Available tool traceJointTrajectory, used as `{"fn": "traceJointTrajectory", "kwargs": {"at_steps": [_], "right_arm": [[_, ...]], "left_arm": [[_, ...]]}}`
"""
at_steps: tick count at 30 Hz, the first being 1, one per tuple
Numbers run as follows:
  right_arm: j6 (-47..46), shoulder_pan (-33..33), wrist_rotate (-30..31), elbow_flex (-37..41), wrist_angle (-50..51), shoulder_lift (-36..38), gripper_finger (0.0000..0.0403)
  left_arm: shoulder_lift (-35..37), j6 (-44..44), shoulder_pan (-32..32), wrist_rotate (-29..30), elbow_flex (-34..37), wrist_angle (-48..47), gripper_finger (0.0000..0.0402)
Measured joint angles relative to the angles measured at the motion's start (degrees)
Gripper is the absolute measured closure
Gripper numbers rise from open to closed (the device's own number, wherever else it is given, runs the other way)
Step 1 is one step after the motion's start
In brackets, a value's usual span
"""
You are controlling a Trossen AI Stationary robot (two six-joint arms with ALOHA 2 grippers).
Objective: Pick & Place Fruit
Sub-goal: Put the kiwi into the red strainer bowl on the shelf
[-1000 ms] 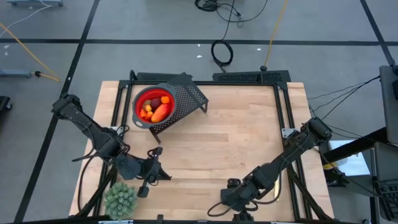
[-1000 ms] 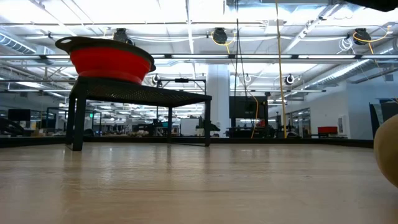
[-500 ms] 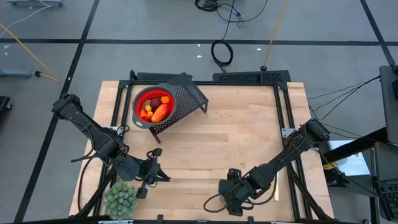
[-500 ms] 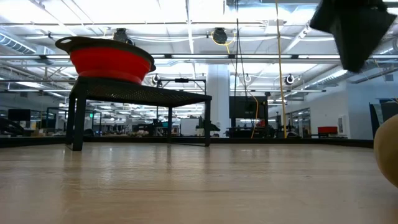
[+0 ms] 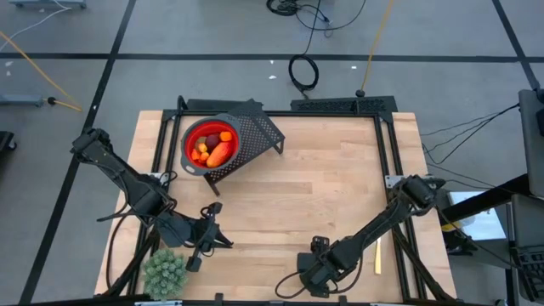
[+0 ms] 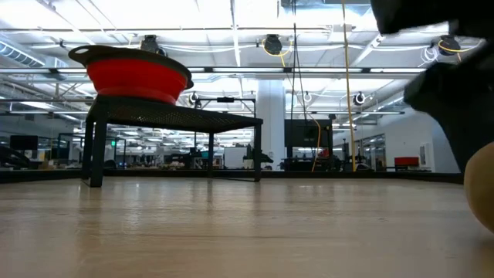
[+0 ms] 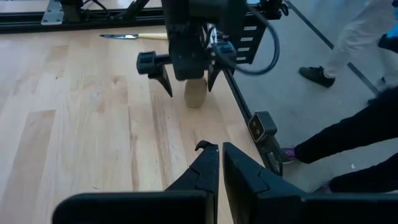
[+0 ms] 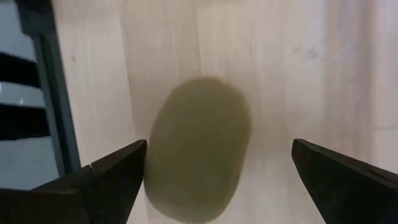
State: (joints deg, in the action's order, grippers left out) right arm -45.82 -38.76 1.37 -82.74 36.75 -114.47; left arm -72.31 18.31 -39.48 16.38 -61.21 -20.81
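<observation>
From above, the wooden worktop [image 5: 323,187] carries a red bowl [image 5: 189,141] on a dark mesh stand [image 5: 259,132] near its far left corner. Several fruit pieces lie in the bowl: a long orange piece [image 5: 218,154], a dark red ball [image 5: 212,141] and small orange bits [image 5: 200,155]. The left hand [image 5: 206,239] is held high over the near left part of the worktop, just beside a pale green spiky plant [image 5: 164,272]. The right hand [image 5: 311,274] is down at the near edge, close to the middle; a small knife [image 5: 376,256] lies on the wood to its right.

From table height, the bowl [image 6: 137,77] sits on top of the stand [image 6: 177,117]. At the right edge a brownish-green oval fruit [image 6: 480,185] shows in part, resting on the worktop, with dark parts of the right arm [image 6: 451,85] above it.

In the left wrist view, the left hand [image 7: 220,163] has its two fingers almost together, nothing between them. Farther off, the right hand [image 7: 189,84] points down with its fingers spread wide on either side of the oval fruit [image 7: 195,94], which stands on the wood near the edge. The legs of people show on the floor beyond.

In the right wrist view, the oval fruit [image 8: 199,146] lies on the worktop between the widely parted fingers [image 8: 102,177] of the right hand [image 8: 219,180], not touched by either.
</observation>
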Motion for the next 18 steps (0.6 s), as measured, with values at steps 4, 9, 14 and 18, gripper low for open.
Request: {"fn": "traceJointTrajectory", "kwargs": {"at_steps": [4, 9, 14, 18], "right_arm": [[0.34, -0.07, -1.50, -0.04, -0.07, -1.50, 0.0010], [0.44, -0.33, -1.07, 0.00, 0.07, -1.49, 0.0010], [-0.03, -0.31, -1.19, 0.04, 1.90, -1.27, 0.0010], [-1.54, -0.33, -1.22, 0.04, 2.98, -1.23, 0.0010]], "left_arm": [[0.00, -0.18, 0.01, 0.00, 0.00, -0.01, 0.0382], [0.00, -0.61, 0.02, 0.00, 0.00, 0.01, 0.0382], [0.00, -1.27, 0.02, 0.00, 0.00, 0.04, 0.0382], [0.00, -1.58, 0.02, 0.00, 0.00, 0.08, 0.0382]]}}
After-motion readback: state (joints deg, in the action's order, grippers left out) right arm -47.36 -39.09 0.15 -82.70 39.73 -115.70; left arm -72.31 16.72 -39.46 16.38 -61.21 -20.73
